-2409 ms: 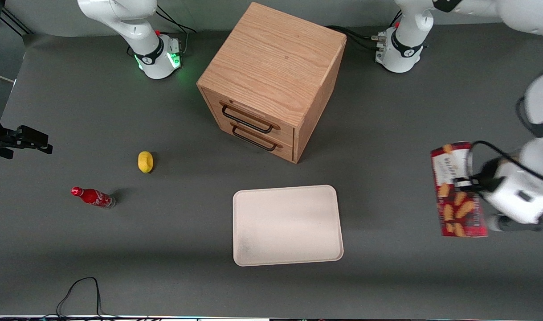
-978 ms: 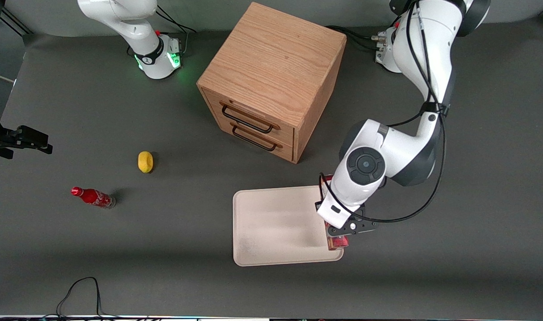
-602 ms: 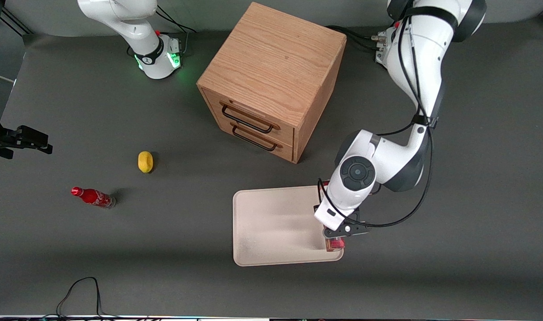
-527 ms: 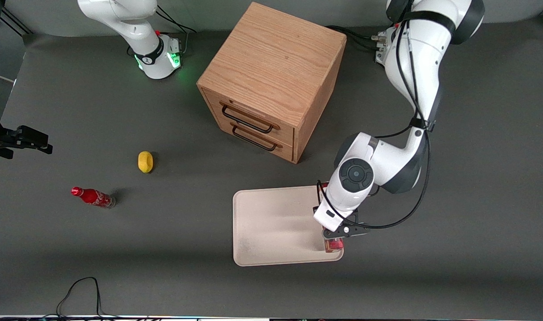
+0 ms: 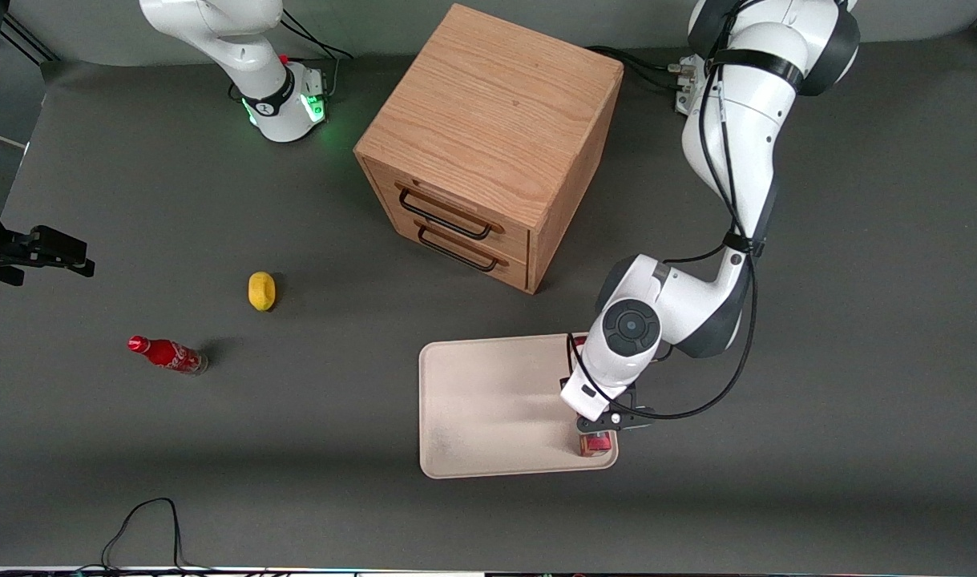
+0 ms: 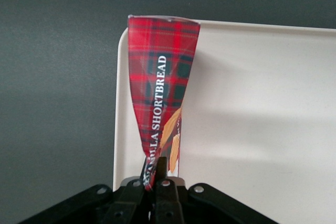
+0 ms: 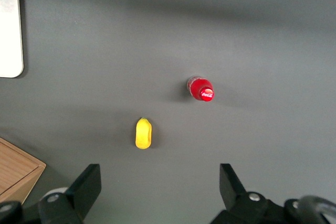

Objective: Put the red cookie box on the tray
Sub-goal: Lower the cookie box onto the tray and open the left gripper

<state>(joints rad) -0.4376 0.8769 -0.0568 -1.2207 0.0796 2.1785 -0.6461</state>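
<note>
The red cookie box (image 6: 160,95), tartan red with white lettering, hangs edge-on from my left gripper (image 6: 156,174), whose fingers are shut on its upper edge. In the front view only its near end (image 5: 596,443) and a bit of its far end show around the wrist, with my gripper (image 5: 604,421) over the tray's edge toward the working arm's end. The pale cream tray (image 5: 488,409) lies on the dark table, nearer the front camera than the cabinet. In the left wrist view the box hangs just inside the tray's rim (image 6: 119,103). I cannot tell whether the box touches the tray.
The wooden two-drawer cabinet (image 5: 488,144) stands farther from the front camera than the tray. A yellow object (image 5: 261,290) and a small red soda bottle (image 5: 167,354) lie toward the parked arm's end. A black cable (image 5: 139,529) loops at the near edge.
My gripper has carried the box from the working arm's end of the table to over the tray's edge, then eased slightly inward over the tray and lower.
</note>
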